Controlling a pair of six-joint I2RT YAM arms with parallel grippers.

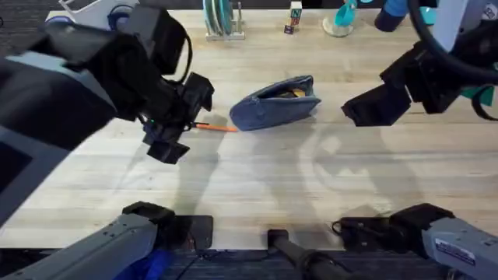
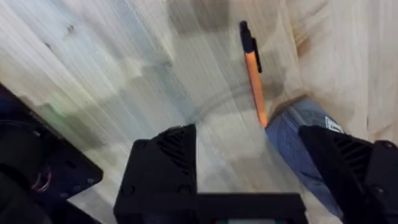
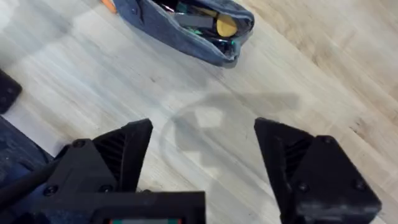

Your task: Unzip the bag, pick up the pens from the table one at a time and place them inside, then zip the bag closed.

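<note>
Overhead, the left gripper point(image 1: 166, 138) is hovering spread near the thin orange pen point(image 1: 215, 127) touching the unzipped blue-grey fabric pouch point(image 1: 276, 103), probably to grasp it; the right gripper point(image 3: 202, 146) is waiting spread beside the pouch.

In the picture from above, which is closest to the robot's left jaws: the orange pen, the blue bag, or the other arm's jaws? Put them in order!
Measured from the left gripper in the overhead view:
1. The orange pen, lying on the table right beside it, toward the middle.
2. The blue bag, just past the pen's far end, mid-table.
3. The right gripper, farthest, beyond the bag on the right side.
</note>
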